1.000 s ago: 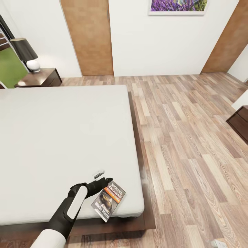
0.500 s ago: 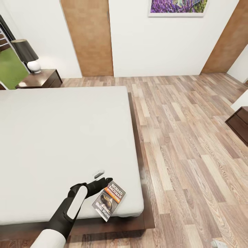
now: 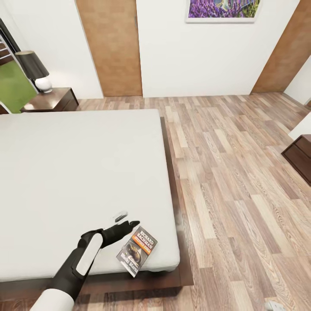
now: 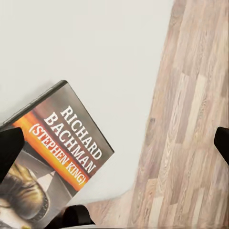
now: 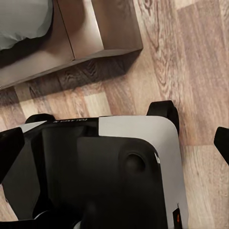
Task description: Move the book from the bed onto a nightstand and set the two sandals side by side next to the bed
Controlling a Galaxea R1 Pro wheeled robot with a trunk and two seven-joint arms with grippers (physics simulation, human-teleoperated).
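The book [image 3: 137, 251] lies flat near the foot corner of the bed [image 3: 77, 172], its dark cover with the orange band facing up. My left gripper [image 3: 125, 219] hovers just beyond the book's upper left edge, open and holding nothing. In the left wrist view the book [image 4: 52, 157] sits by one fingertip [image 4: 9, 148], with bare mattress and the bed's edge between the spread jaws. My right gripper [image 5: 114, 145] is open over the robot's own base and the floor. A nightstand [image 3: 52, 98] stands at the bed's far left corner. The sandals are out of view.
A black-shaded lamp [image 3: 34, 69] stands on the nightstand. Wood-plank floor [image 3: 233, 172] runs along the bed's right side up to two brown doors [image 3: 112, 47]. A dark wooden cabinet [image 3: 300, 157] juts in at the right edge. The bed's dark frame [image 5: 71, 43] lies close to my base.
My left arm has drawn slightly back and to the left, away from the book. The book lies where it was. The head view has tilted a little.
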